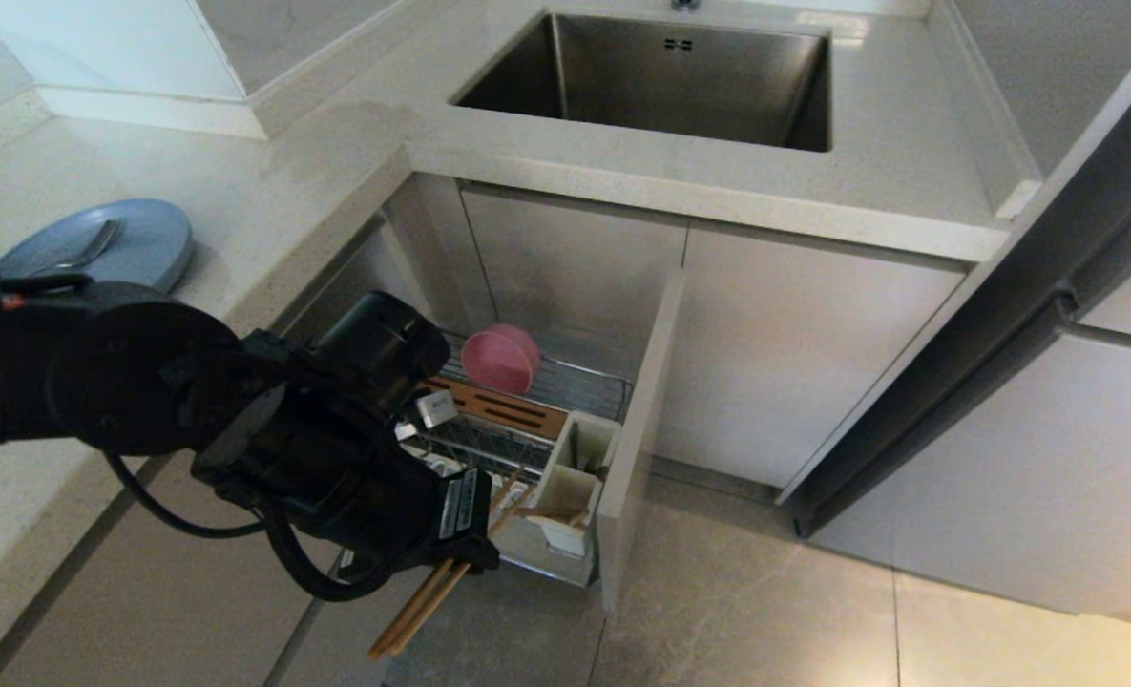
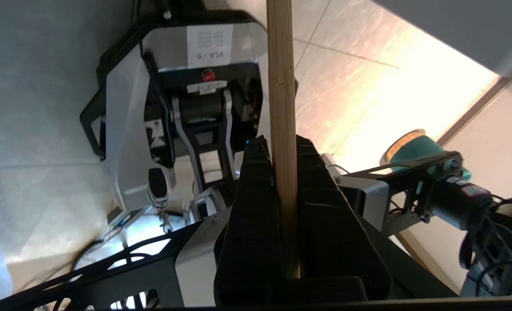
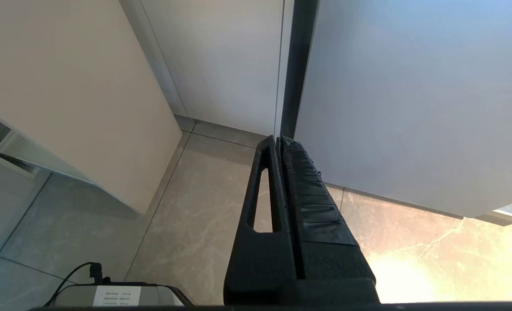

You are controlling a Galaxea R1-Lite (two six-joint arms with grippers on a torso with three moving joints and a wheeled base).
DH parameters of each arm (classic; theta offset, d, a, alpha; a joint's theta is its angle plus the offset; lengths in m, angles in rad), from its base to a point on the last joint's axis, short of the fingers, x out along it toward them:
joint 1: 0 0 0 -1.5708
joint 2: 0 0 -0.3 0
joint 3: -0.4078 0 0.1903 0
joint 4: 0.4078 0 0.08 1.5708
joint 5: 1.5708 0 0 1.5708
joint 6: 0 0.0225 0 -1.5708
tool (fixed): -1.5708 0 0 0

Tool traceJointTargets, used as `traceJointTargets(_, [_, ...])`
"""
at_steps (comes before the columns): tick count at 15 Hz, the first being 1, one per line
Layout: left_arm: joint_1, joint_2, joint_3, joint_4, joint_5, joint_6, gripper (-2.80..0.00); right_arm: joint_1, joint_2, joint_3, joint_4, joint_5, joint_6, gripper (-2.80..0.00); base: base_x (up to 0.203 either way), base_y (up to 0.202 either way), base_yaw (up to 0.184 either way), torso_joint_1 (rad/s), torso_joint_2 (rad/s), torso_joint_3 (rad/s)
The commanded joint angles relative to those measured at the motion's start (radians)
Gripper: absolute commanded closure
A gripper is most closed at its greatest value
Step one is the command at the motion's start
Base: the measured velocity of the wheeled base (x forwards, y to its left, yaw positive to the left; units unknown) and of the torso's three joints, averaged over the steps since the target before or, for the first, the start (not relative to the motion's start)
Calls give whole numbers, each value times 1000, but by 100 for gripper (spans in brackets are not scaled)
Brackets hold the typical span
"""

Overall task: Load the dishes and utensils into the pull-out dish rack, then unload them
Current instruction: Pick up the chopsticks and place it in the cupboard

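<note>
Black cabled left arm [image 1: 145,382]

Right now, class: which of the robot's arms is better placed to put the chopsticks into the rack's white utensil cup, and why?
Left. The left gripper is shut on the chopsticks, beside the pull-out dish rack and close to its utensil cup. The right gripper is shut, empty, pointing at floor and cabinet doors.

Our left arm reaches in from the left, low and near, its wrist angled down. Our left gripper [image 1: 470,553] is clamped tight on the chopsticks [image 1: 422,601]. Our right gripper [image 3: 281,149] hangs parked, pointing nearly level, fingers pressed together.
</note>
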Motion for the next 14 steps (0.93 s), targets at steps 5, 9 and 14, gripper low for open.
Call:
traceJointTargets(5, [16,76,5,0,-83,-5,0,0,0,9,0,0,0,0,0,0,0,0,0,0])
traceJointTargets(9, [19,126,2,-24,-95,-5,0,0,0,8,0,0,0,0,0,0,0,0,0,0])
traceJointTargets(14, [36,196,5,-74,-94,-5,0,0,0,8,0,0,0,0,0,0,0,0,0,0])
